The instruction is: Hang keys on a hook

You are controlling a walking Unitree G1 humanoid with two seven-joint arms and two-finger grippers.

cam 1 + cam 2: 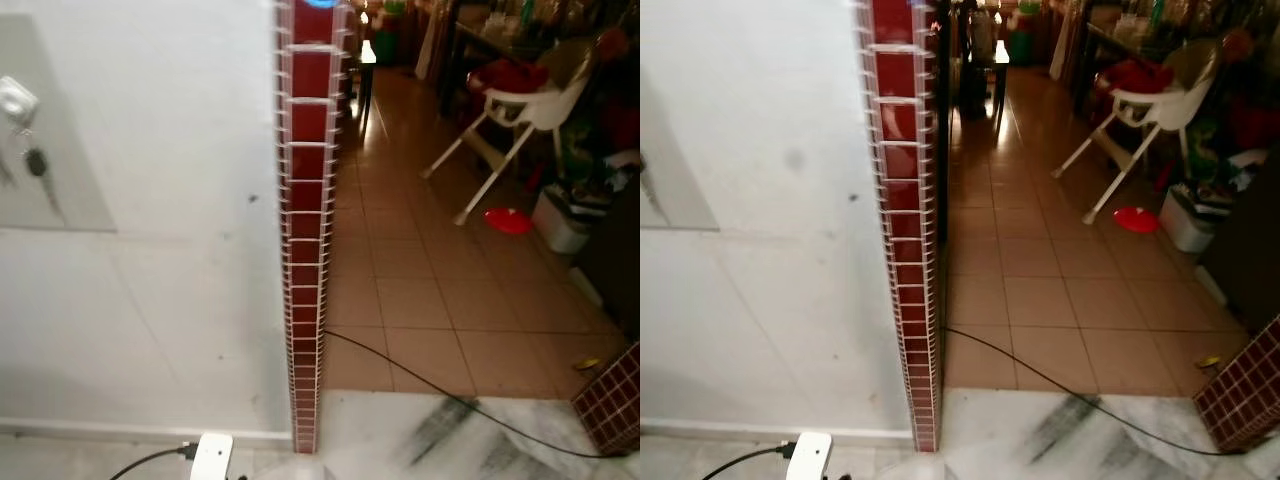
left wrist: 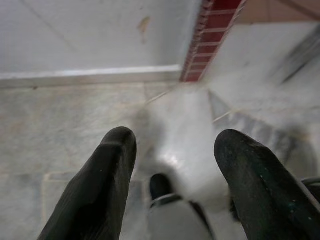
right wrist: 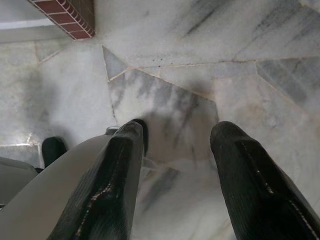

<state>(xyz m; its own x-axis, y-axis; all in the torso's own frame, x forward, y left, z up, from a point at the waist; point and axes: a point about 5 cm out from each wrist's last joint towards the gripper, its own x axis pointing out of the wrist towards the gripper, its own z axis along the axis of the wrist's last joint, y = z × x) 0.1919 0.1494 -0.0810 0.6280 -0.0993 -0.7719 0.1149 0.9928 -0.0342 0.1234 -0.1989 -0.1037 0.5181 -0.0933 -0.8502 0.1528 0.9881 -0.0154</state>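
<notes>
Two black-fingered grippers hang low at my sides, pointing at the grey-veined marble floor [image 3: 200, 75]. My left gripper [image 2: 175, 160] has its fingers spread wide with nothing between them; my right gripper [image 3: 175, 165] is likewise spread and empty.

The small bunch of keys with a dark fob [image 1: 36, 163] already dangles from the white wall hook [image 1: 15, 100] on the white plastered wall [image 1: 180, 200], up and far to my left at the edge of the left eye view. The bunch hangs straight down, long axis vertical, its top at the hook. I judge the hanging done.

The left arm is the nearer one to the hook, should any adjustment be needed; the reach would go up and leftward along the wall.

The narrow column of red square tiles [image 1: 308, 250] ends the wall straight ahead of me. Beyond it lie open brown floor tiles [image 1: 420, 290], a black cable [image 1: 440, 395] and a white high chair [image 1: 520, 120], well apart.
</notes>
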